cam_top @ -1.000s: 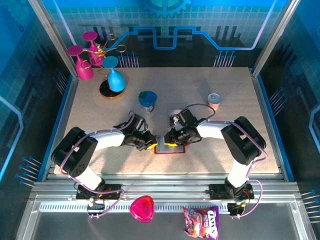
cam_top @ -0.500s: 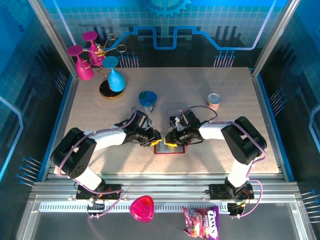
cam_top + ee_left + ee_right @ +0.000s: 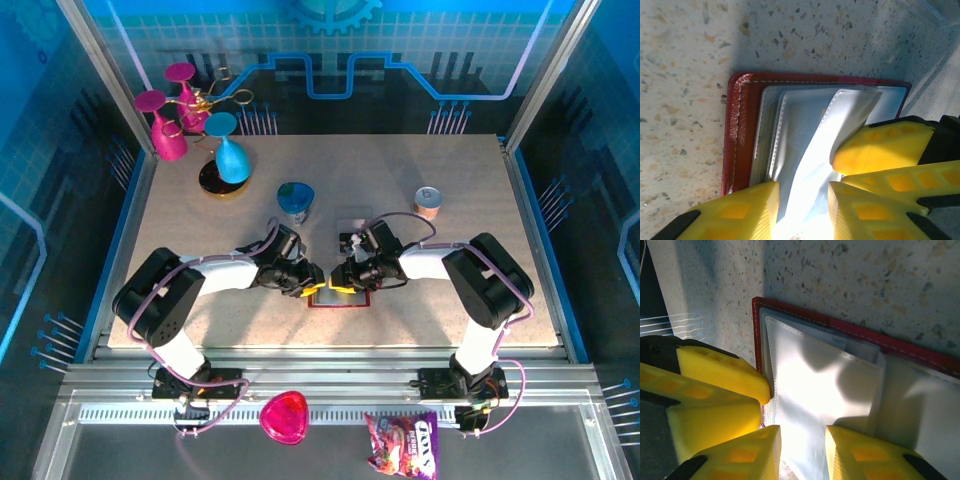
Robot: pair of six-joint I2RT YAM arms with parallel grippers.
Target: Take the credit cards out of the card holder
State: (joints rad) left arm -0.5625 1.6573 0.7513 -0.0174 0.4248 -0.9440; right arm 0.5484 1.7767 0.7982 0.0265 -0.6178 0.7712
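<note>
The card holder (image 3: 340, 298) lies open on the table, dark red with pale grey inner pockets (image 3: 790, 125). Both grippers meet over it. My left gripper (image 3: 313, 284) (image 3: 802, 212) stands open at the holder's left part, its yellow fingers (image 3: 740, 215) astride a pale pocket flap (image 3: 840, 115) that lifts off the holder. My right gripper (image 3: 342, 281) (image 3: 802, 452) is open too, its fingers (image 3: 865, 455) either side of a pale flap (image 3: 825, 385) of the card holder (image 3: 920, 352). Each wrist view also shows the other gripper's yellow fingers close by. The credit cards are hidden.
A clear plastic rectangle (image 3: 352, 222) lies just behind the right gripper. Further back stand a blue cup (image 3: 296, 200), a small can (image 3: 428, 203) and pink and blue goblets (image 3: 195, 125). A pink heart dish (image 3: 285, 416) and a candy bag (image 3: 402, 445) lie below the table's front edge.
My left gripper has moved right, up against the right gripper over the holder, and its jaws have widened. The right gripper has barely shifted.
</note>
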